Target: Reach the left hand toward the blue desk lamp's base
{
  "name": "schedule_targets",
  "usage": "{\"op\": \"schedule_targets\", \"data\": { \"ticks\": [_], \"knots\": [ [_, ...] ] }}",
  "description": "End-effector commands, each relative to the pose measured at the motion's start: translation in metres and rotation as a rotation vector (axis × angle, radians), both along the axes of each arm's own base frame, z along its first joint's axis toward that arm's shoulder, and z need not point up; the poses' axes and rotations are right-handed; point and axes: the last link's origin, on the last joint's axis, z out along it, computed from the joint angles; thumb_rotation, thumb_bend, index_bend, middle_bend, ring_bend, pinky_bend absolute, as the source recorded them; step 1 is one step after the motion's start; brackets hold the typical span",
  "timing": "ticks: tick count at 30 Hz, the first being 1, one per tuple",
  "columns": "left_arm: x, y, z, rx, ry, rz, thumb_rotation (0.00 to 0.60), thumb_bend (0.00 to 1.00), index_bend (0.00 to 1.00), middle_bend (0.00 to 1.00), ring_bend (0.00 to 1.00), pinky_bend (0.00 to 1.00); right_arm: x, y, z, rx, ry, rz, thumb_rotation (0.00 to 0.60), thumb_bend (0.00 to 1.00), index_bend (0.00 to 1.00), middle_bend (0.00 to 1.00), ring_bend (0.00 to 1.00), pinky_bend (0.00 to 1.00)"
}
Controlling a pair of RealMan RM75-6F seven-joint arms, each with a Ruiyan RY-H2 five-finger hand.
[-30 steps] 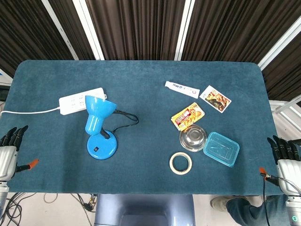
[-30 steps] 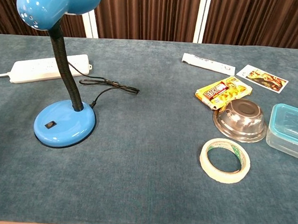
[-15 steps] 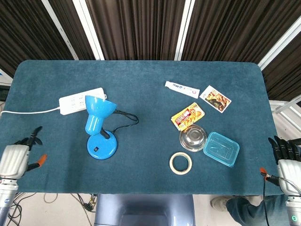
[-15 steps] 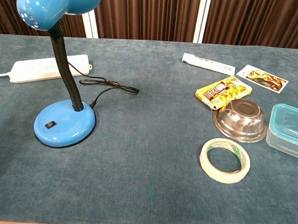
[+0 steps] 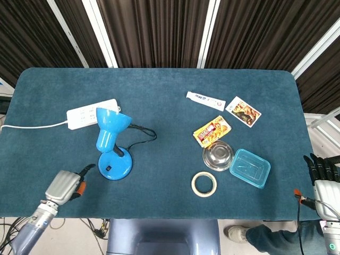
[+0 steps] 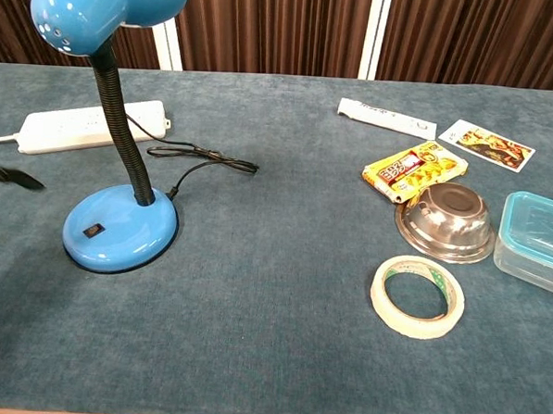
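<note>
On the near left part of the table [image 5: 159,85], the blue desk lamp [image 5: 111,139] stands upright, its round base [image 5: 115,166] flat on the cloth with the power strip [image 5: 87,113] behind it. Your left hand [image 5: 64,186] hovers just beside that base on its outer side, apart from it; from above it looks loosely gathered and holds nothing, though you cannot tell its exact finger pose (only a dark fingertip shows at the chest view's left edge). The base looks like smooth, hard plastic, probably weighted and slippery, so come down on its broad rim near the rocker switch [image 6: 93,230], not on the bendy black neck [image 6: 118,125], which would likely flex. The cord [image 6: 200,158] trails behind. Your right hand [image 5: 324,178] rests off the table's far right edge, fingers straight, grasping nothing.
</note>
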Motion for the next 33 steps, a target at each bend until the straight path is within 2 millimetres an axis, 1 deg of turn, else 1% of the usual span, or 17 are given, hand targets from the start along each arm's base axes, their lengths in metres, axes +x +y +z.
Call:
{"op": "schedule_targets", "data": {
  "ticks": [1,8,33],
  "knots": [
    [0.0,0.001,-0.01,-0.03,0.011,0.006,0.6,0.63,0.15,0.77,0.7,0.78,0.0,0.0,0.0,-0.001,0.0,-0.001,0.6,0.29,0.0,0.06,0.04,0.0],
    [0.001,0.004,-0.026,-0.081,0.024,0.011,0.6,0.63,0.15,0.77,0.7,0.78,0.0,0.0,0.0,-0.003,0.006,-0.007,0.6,0.29,0.0,0.06,0.04,0.0],
    [0.004,0.015,-0.038,-0.086,0.051,0.009,0.6,0.63,0.14,0.77,0.7,0.78,-0.001,0.0,0.0,-0.01,0.018,-0.032,0.6,0.29,0.0,0.06,0.04,0.0]
  ]
}}
